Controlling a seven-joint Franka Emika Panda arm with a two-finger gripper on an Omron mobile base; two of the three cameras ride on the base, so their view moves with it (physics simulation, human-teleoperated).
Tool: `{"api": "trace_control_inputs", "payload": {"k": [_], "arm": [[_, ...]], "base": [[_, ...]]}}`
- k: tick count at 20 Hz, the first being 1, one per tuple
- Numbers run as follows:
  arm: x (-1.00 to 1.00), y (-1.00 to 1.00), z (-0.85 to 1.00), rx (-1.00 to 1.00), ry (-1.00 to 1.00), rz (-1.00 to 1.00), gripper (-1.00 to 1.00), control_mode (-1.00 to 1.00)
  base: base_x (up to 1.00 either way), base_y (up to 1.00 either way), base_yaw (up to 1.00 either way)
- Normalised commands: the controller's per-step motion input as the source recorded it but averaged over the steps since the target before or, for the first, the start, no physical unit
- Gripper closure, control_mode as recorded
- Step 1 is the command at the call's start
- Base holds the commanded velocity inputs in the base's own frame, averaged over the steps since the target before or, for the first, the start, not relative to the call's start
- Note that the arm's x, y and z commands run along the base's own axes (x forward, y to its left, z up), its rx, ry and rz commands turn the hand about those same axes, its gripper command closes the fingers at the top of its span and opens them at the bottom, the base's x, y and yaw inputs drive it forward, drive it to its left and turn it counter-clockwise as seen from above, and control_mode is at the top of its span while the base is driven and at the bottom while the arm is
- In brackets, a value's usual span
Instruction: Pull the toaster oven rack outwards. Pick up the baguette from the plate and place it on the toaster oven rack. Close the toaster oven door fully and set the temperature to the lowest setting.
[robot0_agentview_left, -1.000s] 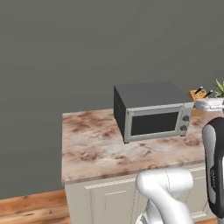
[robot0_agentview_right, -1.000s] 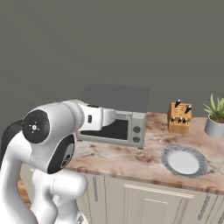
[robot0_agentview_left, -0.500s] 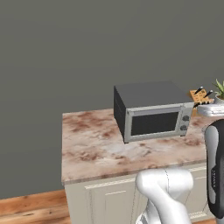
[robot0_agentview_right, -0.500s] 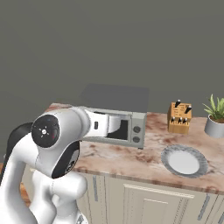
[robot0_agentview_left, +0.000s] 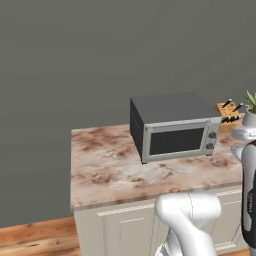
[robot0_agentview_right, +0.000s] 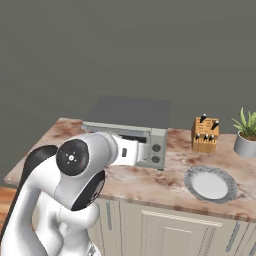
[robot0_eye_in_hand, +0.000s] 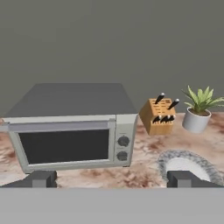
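Observation:
The toaster oven (robot0_eye_in_hand: 70, 131) stands on the counter straight ahead of my gripper (robot0_eye_in_hand: 113, 178), whose two dark fingertips (robot0_eye_in_hand: 41, 178) stand wide apart, open, with nothing between them. Its door (robot0_eye_in_hand: 61, 146) is up and shut, the bar handle (robot0_eye_in_hand: 57, 127) along its top edge and two knobs (robot0_eye_in_hand: 124, 141) at its right. Behind the shut door the rack is hidden. The round pale plate (robot0_agentview_right: 210, 184) lies to the oven's right, its top bare. The baguette is out of view. In the right base view my white hand (robot0_agentview_right: 127, 152) hangs in front of the oven (robot0_agentview_right: 150, 117).
A wooden knife block (robot0_eye_in_hand: 159, 116) and a potted plant (robot0_eye_in_hand: 197, 111) stand at the back right, behind the plate (robot0_eye_in_hand: 188, 164). Bare marble counter (robot0_agentview_left: 105, 165) stretches left of the oven (robot0_agentview_left: 175, 127). A dark wall rises close behind.
In the right base view my arm has folded lower, and the hand has sunk slightly in front of the oven. The oven, door and plate have not moved.

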Motion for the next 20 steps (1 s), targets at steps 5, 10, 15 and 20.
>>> {"api": "trace_control_inputs", "payload": {"k": [5, 10, 15, 20], "arm": [[0.0, -0.12, -0.28, 0.0, 0.01, 0.0, -1.0, -1.0], [0.0, -0.02, -0.19, 0.0, 0.0, 0.0, -1.0, -1.0], [-0.01, -0.18, -0.29, 0.0, 0.0, 0.0, -1.0, -1.0], [-0.13, -0.22, -0.33, 0.01, -0.07, 0.0, -1.0, -1.0]], "base": [[0.0, 0.0, 0.0], [0.0, 0.0, 0.0], [0.0, 0.0, 0.0], [0.0, 0.0, 0.0]]}}
